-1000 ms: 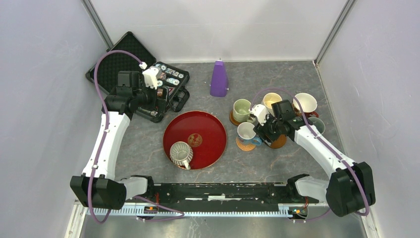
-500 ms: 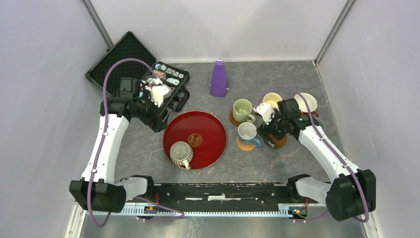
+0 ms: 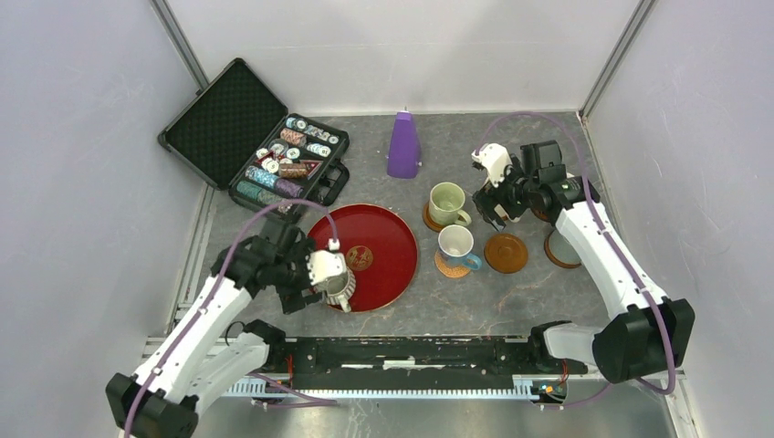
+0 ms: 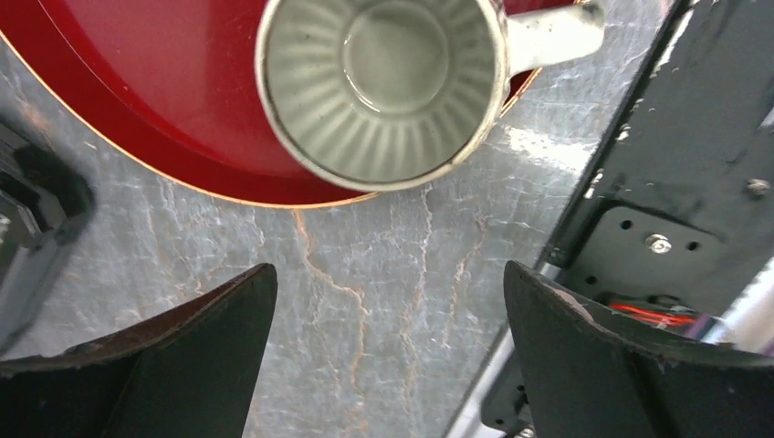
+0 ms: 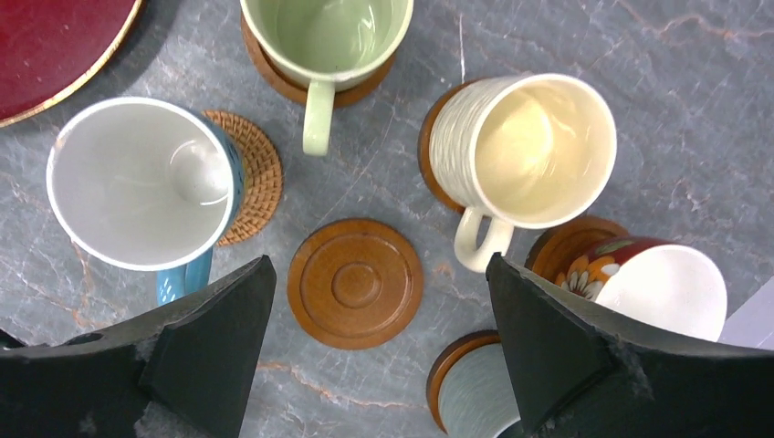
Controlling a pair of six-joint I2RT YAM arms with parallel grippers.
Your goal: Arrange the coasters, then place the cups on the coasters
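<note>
A ribbed grey cup (image 4: 388, 82) (image 3: 341, 290) stands on the red tray (image 4: 137, 100) at its near edge. My left gripper (image 4: 390, 274) (image 3: 308, 290) hangs open over the table just short of it, with nothing between its fingers. My right gripper (image 5: 379, 265) (image 3: 500, 208) is open above a bare brown coaster (image 5: 356, 283) (image 3: 505, 253). Around that coaster stand a green cup (image 5: 324, 36) on a brown coaster, a white cup with a blue handle (image 5: 137, 182) on the woven coaster (image 5: 251, 173), a cream cup (image 5: 529, 146), a patterned cup (image 5: 657, 287) and a grey-blue cup (image 5: 475, 392), each on a brown coaster.
A purple cone (image 3: 402, 146) stands at the back. An open black case of poker chips (image 3: 292, 164) lies at the back left. The black rail (image 3: 411, 351) runs along the near edge, and it sits close to my left gripper's right finger. Walls close in both sides.
My left arm swung from the chip case down to the ribbed cup at the tray's near edge. My right gripper opened, rose and drew back, leaving the bare coaster on the table.
</note>
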